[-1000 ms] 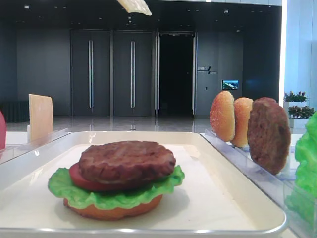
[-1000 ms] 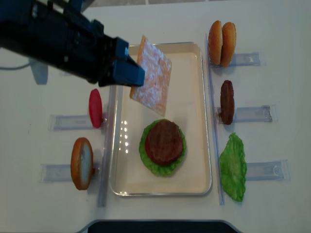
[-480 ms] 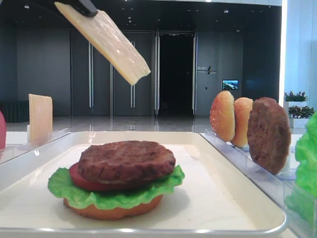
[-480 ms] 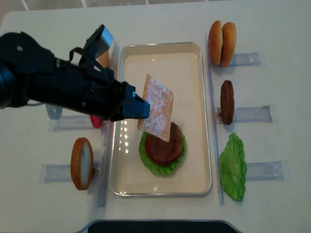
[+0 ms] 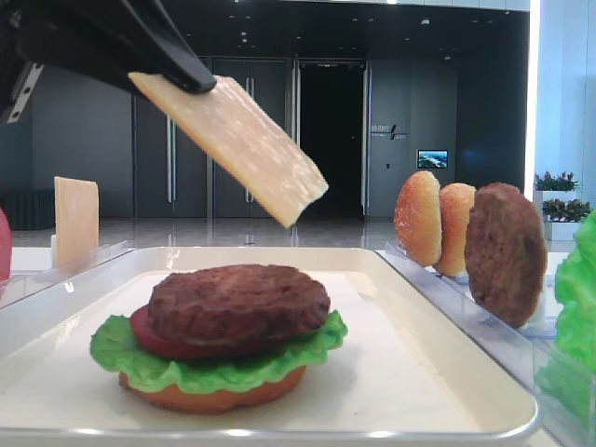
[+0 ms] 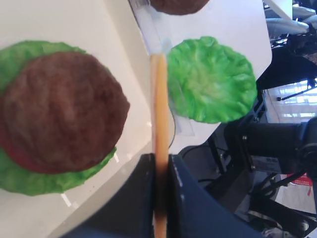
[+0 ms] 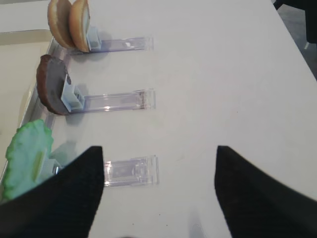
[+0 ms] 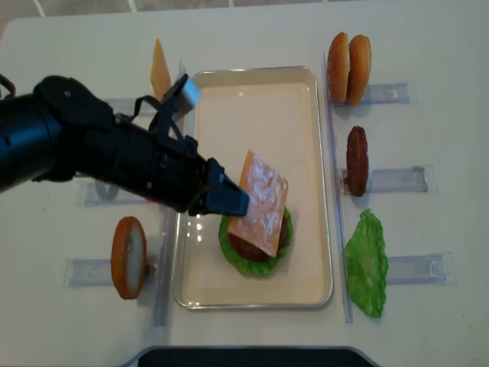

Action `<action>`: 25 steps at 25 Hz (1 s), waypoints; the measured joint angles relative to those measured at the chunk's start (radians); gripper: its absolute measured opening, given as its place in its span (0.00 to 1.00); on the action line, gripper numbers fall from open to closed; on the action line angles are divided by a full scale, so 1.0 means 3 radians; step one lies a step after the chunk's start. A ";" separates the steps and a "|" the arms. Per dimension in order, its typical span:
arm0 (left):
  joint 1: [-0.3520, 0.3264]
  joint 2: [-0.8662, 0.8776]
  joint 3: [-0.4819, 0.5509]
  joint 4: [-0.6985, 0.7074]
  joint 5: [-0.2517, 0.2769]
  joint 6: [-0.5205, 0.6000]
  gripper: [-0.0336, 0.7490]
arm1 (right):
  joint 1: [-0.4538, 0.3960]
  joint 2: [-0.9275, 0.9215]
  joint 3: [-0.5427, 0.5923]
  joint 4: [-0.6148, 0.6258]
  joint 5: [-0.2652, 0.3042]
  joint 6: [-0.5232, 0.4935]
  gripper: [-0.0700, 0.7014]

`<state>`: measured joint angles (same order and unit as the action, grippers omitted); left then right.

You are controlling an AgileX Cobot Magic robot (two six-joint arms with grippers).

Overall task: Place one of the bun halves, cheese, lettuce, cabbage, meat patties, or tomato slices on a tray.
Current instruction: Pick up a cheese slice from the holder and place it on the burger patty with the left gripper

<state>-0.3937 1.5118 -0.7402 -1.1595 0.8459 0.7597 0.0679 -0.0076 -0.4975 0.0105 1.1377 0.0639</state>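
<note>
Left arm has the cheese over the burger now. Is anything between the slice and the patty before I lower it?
Nothing visible. The left gripper is shut on the cheese, which hangs tilted in open air above the meat patty on the tray. The gap below its lower edge looks clear.

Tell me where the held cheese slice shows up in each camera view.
Low front view: cheese slice, upper left, tilted above the patty.
Right wrist: not in it.
Left wrist: centre, edge-on, right of the patty.
Overhead: centre, over the burger.
Shared landmark: that patty.
</note>
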 joint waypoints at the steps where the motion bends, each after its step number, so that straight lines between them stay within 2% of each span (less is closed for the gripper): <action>1: 0.0000 0.0000 0.0050 -0.0008 -0.0008 0.0058 0.08 | 0.0000 0.0000 0.0000 -0.0002 0.0000 0.0000 0.72; 7: 0.0000 0.0008 0.0151 -0.0259 -0.0076 0.0409 0.08 | 0.0000 0.0000 0.0000 -0.0002 0.0000 0.0000 0.72; 25: 0.0000 0.0348 0.0178 -0.0474 -0.0128 0.0784 0.08 | 0.0000 0.0000 0.0000 -0.0002 0.0000 0.0000 0.72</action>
<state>-0.3937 1.6161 -0.6869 -1.3017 0.8075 0.9949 0.0679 -0.0076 -0.4975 0.0098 1.1377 0.0639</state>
